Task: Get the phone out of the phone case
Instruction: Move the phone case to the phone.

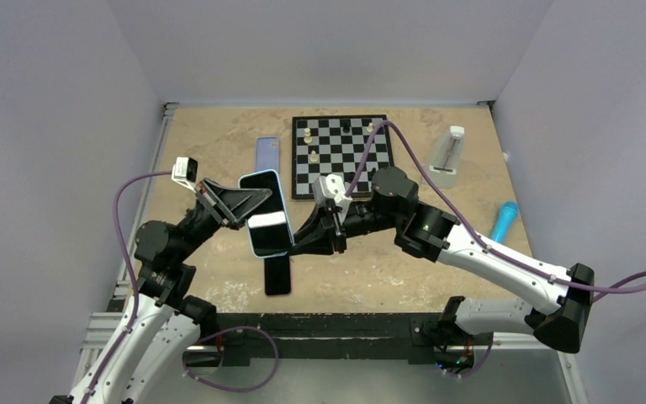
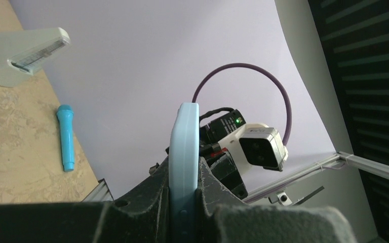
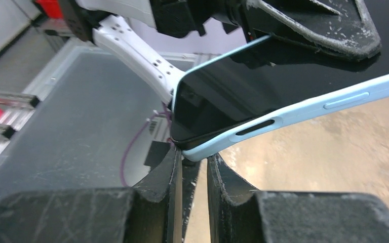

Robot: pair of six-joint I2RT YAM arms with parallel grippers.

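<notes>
While left hand (image 2: pixel 184 174) clamps phone case (image 2: pixel 184 136) by long edge, right hand (image 3: pixel 192 158) pinches case corner at fingertips. Phone (image 3: pixel 218 96) sits inside case, aloft between both hands. Best move: peel corner lip off screen edge, left grip firm, no twisting.

The phone case (image 1: pixel 270 252) is held over the table (image 1: pixel 219 143) between the left gripper (image 1: pixel 248 202) and the right gripper (image 1: pixel 296 241). Below it, nearer, a handset (image 1: pixel 277 275) is laid. Behind, a chessboard (image 1: pixel 342 156) is flanked by a slab (image 1: pixel 267 155) leftward and a metronome (image 1: pixel 447 156) rightward.
</notes>
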